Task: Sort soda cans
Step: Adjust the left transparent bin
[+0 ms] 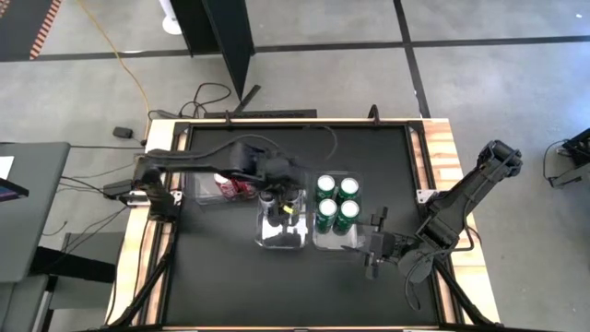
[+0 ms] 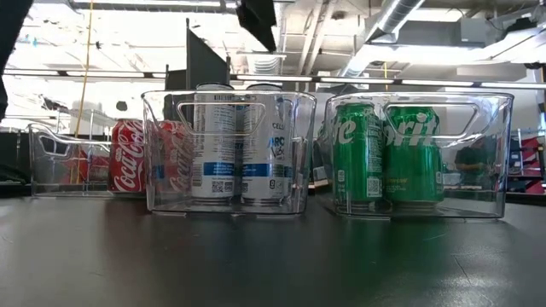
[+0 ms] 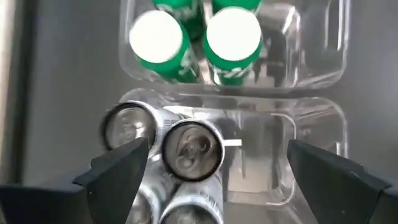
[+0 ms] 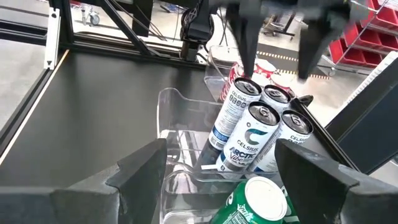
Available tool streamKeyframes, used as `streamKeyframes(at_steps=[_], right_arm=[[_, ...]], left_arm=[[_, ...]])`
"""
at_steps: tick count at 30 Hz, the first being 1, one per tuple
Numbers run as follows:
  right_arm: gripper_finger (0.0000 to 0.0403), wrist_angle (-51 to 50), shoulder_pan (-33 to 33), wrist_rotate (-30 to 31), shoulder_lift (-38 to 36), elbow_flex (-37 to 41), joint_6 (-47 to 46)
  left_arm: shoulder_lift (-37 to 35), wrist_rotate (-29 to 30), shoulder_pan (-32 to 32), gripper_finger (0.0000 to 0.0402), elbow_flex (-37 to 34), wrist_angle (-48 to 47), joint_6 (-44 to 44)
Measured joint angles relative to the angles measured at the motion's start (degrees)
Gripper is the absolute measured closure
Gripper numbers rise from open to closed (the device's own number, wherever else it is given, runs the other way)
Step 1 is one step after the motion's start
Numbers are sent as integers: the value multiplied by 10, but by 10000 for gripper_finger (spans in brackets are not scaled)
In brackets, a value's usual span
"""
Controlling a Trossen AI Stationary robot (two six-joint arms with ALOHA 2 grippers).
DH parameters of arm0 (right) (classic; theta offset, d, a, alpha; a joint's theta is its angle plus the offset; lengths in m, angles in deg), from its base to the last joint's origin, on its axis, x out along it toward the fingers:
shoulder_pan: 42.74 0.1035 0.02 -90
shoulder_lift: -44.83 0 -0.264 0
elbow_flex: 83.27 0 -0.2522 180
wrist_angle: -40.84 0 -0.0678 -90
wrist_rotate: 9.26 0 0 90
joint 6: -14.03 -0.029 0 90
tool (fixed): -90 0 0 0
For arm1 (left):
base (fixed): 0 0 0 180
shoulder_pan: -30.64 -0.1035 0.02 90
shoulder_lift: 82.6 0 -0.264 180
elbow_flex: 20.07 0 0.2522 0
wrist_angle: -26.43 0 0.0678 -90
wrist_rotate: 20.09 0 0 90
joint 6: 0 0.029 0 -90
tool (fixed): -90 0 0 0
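Left claw spread wide, empty, above the silver cans in the middle bin, green cans in the next bin, red cans in a third, right claw wide, empty, over the table

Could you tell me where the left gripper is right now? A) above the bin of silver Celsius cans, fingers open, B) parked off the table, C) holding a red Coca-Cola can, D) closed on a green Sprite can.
A: the left gripper hangs open over the middle bin of silver Celsius cans, holding nothing.
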Motion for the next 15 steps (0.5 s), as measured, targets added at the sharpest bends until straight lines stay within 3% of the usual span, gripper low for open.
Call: streamKeyframes(at_steps=[7,15], right_arm=[[85,-1,-11,0,0,0,5],[85,-2,-34,-1,0,0,16]], left_arm=[[-83,98,33,21,0,-6,-39],[-170,296,113,21,-41,-88,-208]])
